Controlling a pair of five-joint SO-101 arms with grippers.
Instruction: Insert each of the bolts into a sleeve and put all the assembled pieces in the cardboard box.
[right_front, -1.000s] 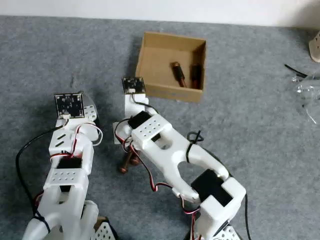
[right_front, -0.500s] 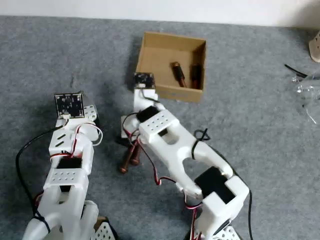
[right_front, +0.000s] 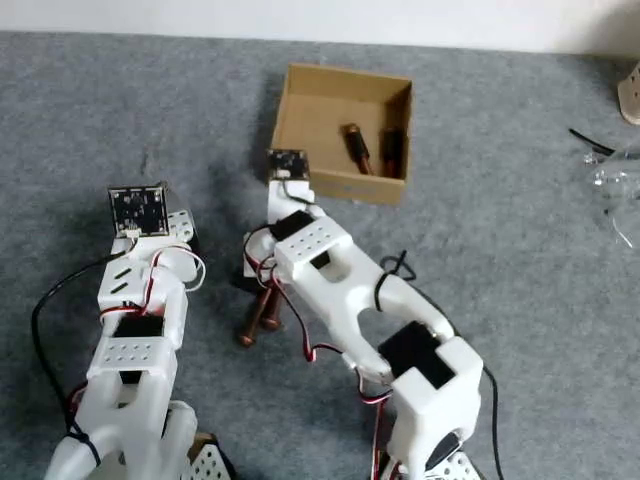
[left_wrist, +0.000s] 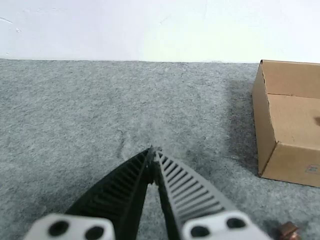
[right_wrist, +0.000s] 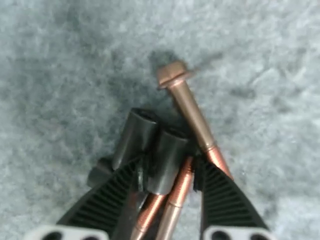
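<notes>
Right wrist view: two black sleeves lie side by side on the grey carpet (right_wrist: 60, 60), touching along their length. The nearer sleeve (right_wrist: 167, 157) sits between the fingers of the right gripper (right_wrist: 170, 167), with a copper shaft (right_wrist: 181, 187) pressed in beside it. The jaws stand a narrow gap apart, straddling these two. The second sleeve (right_wrist: 134, 136) lies just outside one finger. A hex-headed bolt (right_wrist: 186, 107) lies just outside the other finger, its head pointing away from the gripper.

From the high view, the loose bolts (right_front: 256, 322) rest on the carpet between the two arms, partly under the right arm (right_front: 340, 290) and well short of the cardboard box (right_front: 340, 185). The box stands open near the far wall and holds two assembled pieces (right_front: 356, 146), lying side by side on its floor.

The left gripper (left_wrist: 152, 152) is well above bare carpet, its jaws closed tip to tip on nothing, with the box off to one side. The left arm (right_front: 135, 330) lies near the table's front edge. A clear plastic item (right_front: 612, 182) lies far off beside the box.
</notes>
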